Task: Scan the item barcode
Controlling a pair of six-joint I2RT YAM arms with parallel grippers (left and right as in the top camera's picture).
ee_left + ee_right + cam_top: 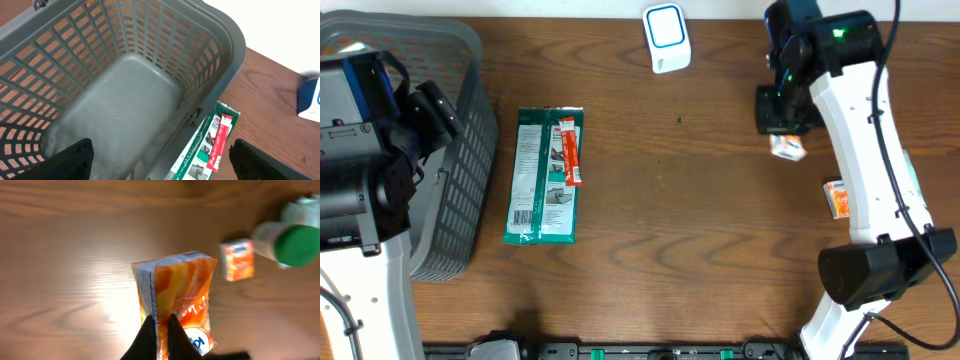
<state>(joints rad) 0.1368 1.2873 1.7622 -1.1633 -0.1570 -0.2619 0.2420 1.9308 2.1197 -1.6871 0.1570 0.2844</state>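
Orange packet (pixel 180 287) pinched between right gripper (pixel 160 325) fingers.

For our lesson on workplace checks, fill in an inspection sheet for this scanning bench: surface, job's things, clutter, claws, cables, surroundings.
Surface: wooden table, brown grain.
Job's things: orange pouch held above the table; white-and-blue device, likely the scanner, at the far edge.
Clutter: grey basket, nothing in it, at the left; green packet beside it, with a red sachet on top; small orange box and green-capped bottle near the right arm.
Claws: left claw open over the basket; right claw shut on the orange pouch.
Cables: black cable along the right arm.
Surroundings: nothing seen.
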